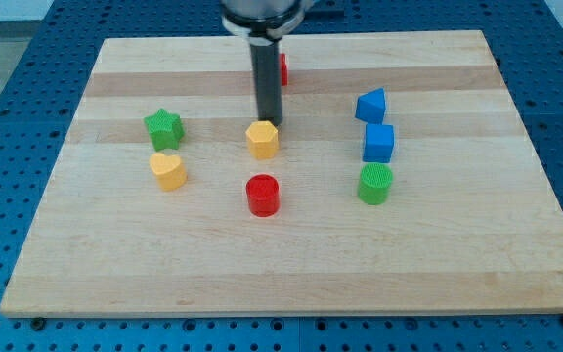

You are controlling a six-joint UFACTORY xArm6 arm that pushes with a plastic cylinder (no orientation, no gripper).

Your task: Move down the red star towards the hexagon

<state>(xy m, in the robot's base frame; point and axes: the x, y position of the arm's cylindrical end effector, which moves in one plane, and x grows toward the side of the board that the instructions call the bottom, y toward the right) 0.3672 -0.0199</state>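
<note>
A: What does the work rest on?

B: A pale wooden board [291, 264] with lengthwise grain, lying on a blue perforated table [8, 59] that shows on all sides of it.

A: And the arm?

B: There is no gripper, so nothing opens or closes and nothing is held. A straight dark rod [266, 83] comes down from the view's top, and my tip [268, 121] sits at the top edge of the yellow plastic hexagon block [262, 140], touching it or very nearly; I cannot tell which.

A: Where is the red star?

B: Mostly hidden behind the rod. Only a red sliver [283, 68] shows at the rod's right side, near the board's top edge, above the hexagon.

A: The rest?

B: A red cylinder [262, 195] below the hexagon. At the view's left, a green star [163, 127] above a yellow heart [168, 169]. At the right, a blue block of unclear shape [370, 105], a blue cube [378, 143] and a green cylinder [374, 183] in a column.
</note>
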